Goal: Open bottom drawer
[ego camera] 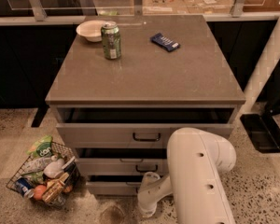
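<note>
The grey cabinet (pixel 144 78) has three drawer fronts, each standing out a little from the frame. The bottom drawer (pixel 109 187) is the lowest and narrowest-looking grey front, just above the floor. Its handle is hidden behind my arm. My white arm (pixel 198 171) comes in from the lower right and bends left. The gripper (pixel 148 185) is at the middle of the bottom drawer front, close to the floor. The middle drawer's dark handle (pixel 146 168) shows just above the gripper.
On the cabinet top stand a green can (pixel 111 41), a white bowl (pixel 90 30) and a blue packet (pixel 165 42). A wire basket (pixel 41 177) full of groceries sits on the floor at the left. A black base (pixel 261 132) and a white post (pixel 269 55) stand at the right.
</note>
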Tool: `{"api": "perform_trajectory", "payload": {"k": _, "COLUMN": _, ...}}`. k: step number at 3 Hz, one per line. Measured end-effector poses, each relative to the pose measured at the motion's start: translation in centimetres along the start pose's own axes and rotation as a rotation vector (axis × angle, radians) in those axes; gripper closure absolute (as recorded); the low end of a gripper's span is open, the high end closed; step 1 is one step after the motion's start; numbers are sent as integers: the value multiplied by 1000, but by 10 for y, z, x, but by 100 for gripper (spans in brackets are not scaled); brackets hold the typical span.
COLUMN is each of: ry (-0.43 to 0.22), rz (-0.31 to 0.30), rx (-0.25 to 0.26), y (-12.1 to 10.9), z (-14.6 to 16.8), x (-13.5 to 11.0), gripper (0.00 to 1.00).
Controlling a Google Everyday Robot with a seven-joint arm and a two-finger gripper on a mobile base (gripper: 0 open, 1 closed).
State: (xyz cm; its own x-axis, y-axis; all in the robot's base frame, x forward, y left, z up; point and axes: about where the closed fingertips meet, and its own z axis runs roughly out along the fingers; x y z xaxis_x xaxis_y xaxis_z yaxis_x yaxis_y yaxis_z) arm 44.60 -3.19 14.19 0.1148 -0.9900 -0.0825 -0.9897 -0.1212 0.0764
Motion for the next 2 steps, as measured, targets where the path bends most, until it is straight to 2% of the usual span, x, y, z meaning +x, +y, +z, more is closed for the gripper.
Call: {"api": "perform_trajectory", "payload": {"k": 2, "ry": 0, "rz": 0, "rx": 0, "y": 0, "z": 0, "x": 0, "gripper": 100}}
